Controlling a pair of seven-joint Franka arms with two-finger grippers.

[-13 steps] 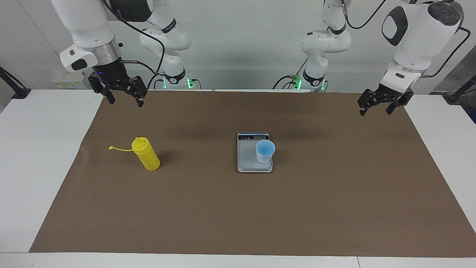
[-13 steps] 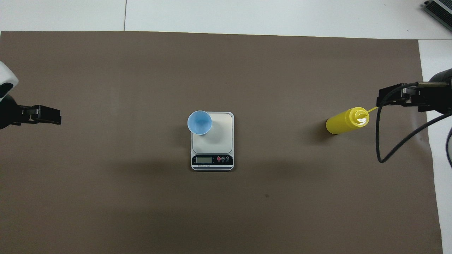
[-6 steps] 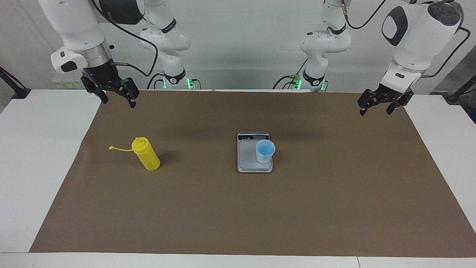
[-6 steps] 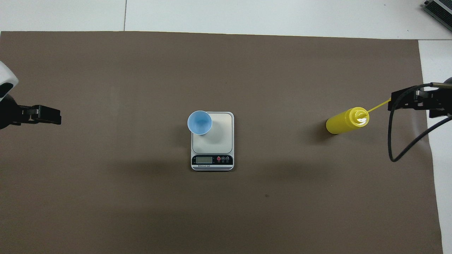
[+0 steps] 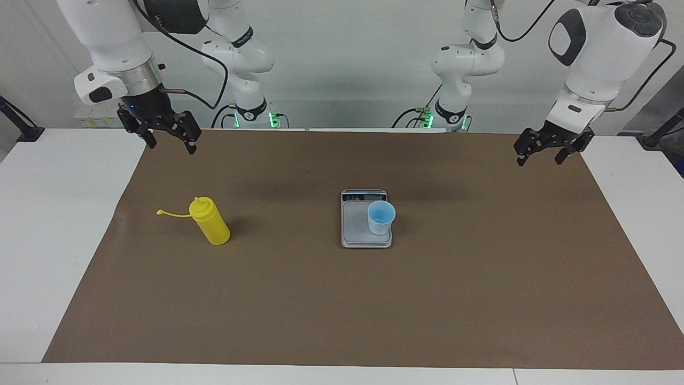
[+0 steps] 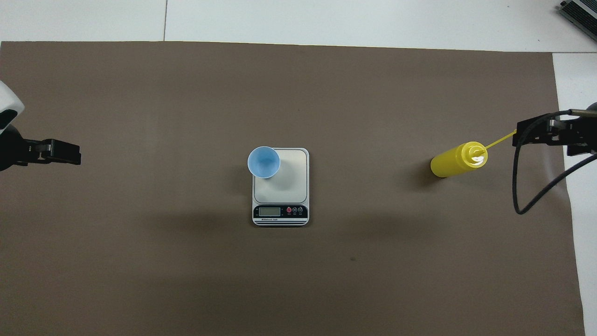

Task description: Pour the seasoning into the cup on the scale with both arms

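A: Where are the things on the surface?

B: The cup stands on the scale, at the corner farther from the robots. The seasoning stands upright on the brown mat, toward the right arm's end.

A: Is any writing readable?

B: The scale has a display and buttons, but the print is too small to read.

A: And the end effectors?

B: The left end effector and the right end effector hang in the air over the mat's edges, fingers apart, holding nothing.

White jointed arms — black patches, looping black cables — black tools.
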